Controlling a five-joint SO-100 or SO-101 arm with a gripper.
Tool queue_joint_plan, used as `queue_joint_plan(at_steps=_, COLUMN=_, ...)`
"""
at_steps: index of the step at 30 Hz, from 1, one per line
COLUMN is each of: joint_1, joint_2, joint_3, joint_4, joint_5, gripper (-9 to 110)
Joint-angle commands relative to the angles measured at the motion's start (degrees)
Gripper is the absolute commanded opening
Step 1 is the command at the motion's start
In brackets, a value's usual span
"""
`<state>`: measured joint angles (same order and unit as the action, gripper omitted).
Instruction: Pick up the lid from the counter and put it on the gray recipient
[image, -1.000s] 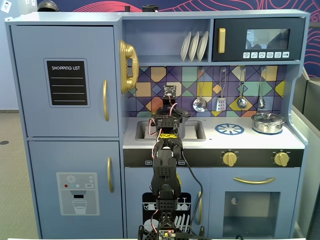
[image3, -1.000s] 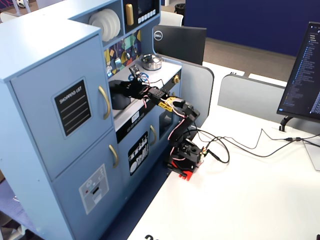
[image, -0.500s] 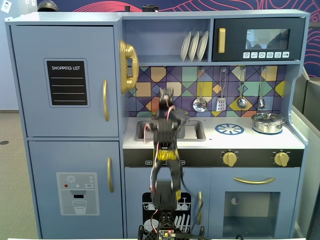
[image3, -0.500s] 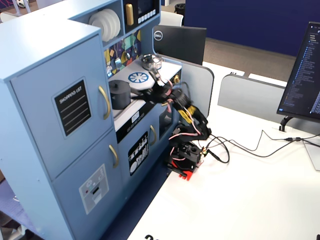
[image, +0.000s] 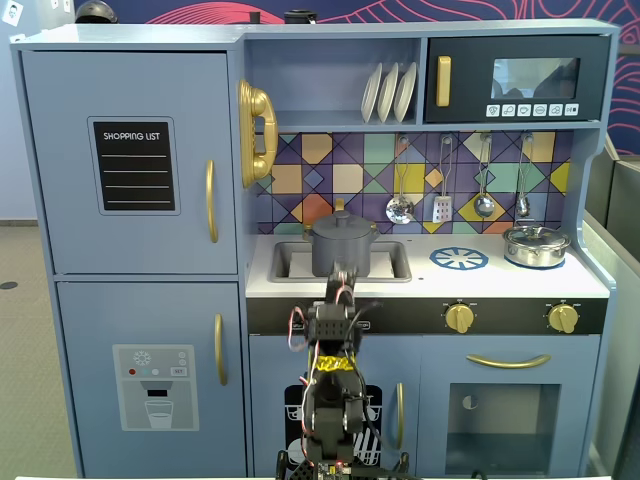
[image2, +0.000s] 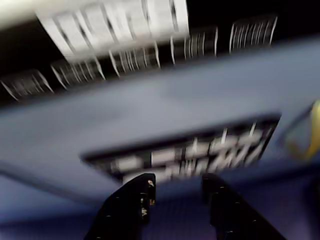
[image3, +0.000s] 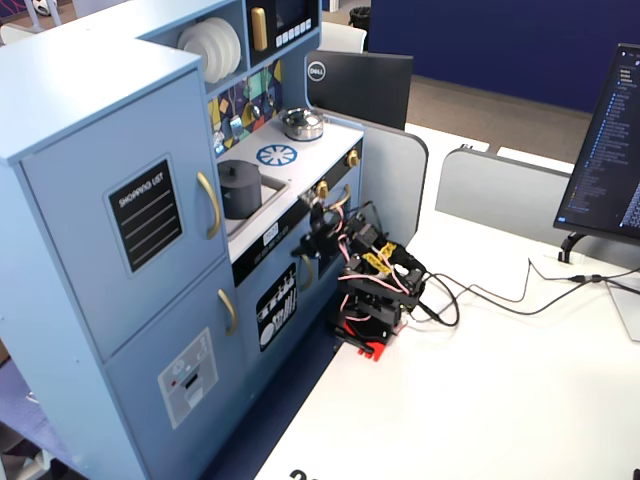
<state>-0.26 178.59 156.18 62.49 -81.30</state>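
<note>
One lid (image: 340, 223) sat square on the pot (image: 341, 252); your gripper (image2: 176, 187) hung narrowly parted, empty – fold home clear of the cabinet

One gray recipient (image: 341, 243) wearing one lid (image: 341, 221), and one steel pot (image: 536, 245), stand above the single gripper (image2: 176, 183). Three white plates (image: 388, 92) fill the shelf higher up, four utensils (image: 459, 192) hang below them, and two gold knobs (image: 510, 318) sit to the gripper's right in a fixed view.
</note>
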Motion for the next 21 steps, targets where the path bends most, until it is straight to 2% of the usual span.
queue_joint_plan(at_steps=1, joint_1=-0.62, joint_2=3.43, joint_3=5.8, joint_4=-1.85, joint_5=2.64, gripper=0)
queue_joint_plan(at_steps=5, joint_1=-1.41, joint_2=3.43, joint_3=10.46, joint_4=3.43, joint_5=2.11, gripper=0)
queue_joint_plan(at_steps=9, joint_1=0.18, joint_2=3.43, joint_3=15.73, joint_4=11.16, joint_5=-8.96, gripper=4)
queue_joint_plan(at_steps=11, joint_1=-0.88, joint_2=3.43, joint_3=15.73, joint_4=15.47, joint_5=-7.03, gripper=2)
queue_joint_plan(at_steps=16, joint_1=-1.76, joint_2=3.52, joint_3=15.82, joint_4=24.26, joint_5=-10.28, gripper=0)
queue_joint_plan(at_steps=19, joint_1=-2.64, joint_2=3.52, joint_3=15.82, joint_4=25.14, joint_5=-5.19, gripper=1)
queue_joint_plan(at_steps=21, joint_1=-2.55, joint_2=3.52, joint_3=15.82, joint_4=25.14, joint_5=-5.27, gripper=2)
